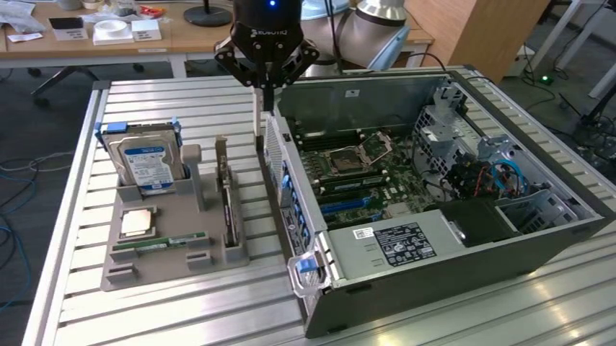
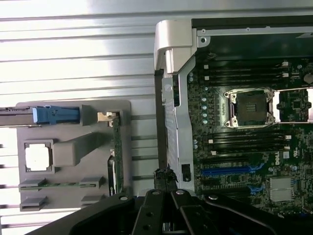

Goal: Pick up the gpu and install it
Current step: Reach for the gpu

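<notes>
Exterior view: one tool closed, seemingly empty; one gpu in tray

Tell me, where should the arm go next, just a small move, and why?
Probably sideways toward the exterior view's left, to stand over the gpu. The gripper hangs between the tray and the case, its jaws shut and seemingly empty, while the gpu stands on edge in the tray, untouched.
</notes>
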{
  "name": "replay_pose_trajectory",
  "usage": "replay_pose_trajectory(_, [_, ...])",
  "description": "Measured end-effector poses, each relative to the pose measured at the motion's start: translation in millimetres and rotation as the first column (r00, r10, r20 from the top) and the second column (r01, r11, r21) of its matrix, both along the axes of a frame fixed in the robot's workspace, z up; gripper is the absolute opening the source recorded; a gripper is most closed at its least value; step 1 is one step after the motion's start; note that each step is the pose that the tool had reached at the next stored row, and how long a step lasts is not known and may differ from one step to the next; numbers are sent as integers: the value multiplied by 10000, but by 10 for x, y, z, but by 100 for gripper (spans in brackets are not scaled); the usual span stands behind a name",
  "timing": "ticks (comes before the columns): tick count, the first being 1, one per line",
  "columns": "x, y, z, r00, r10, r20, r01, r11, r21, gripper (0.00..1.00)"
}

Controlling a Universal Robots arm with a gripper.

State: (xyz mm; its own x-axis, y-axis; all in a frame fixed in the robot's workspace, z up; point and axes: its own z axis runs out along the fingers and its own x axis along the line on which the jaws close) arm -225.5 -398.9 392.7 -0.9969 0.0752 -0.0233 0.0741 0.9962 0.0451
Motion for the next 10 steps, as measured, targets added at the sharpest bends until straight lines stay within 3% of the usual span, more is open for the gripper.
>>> replay_pose_trajectory(10, [-99,0,-1,10000,-1,0,1,10000,0,11])
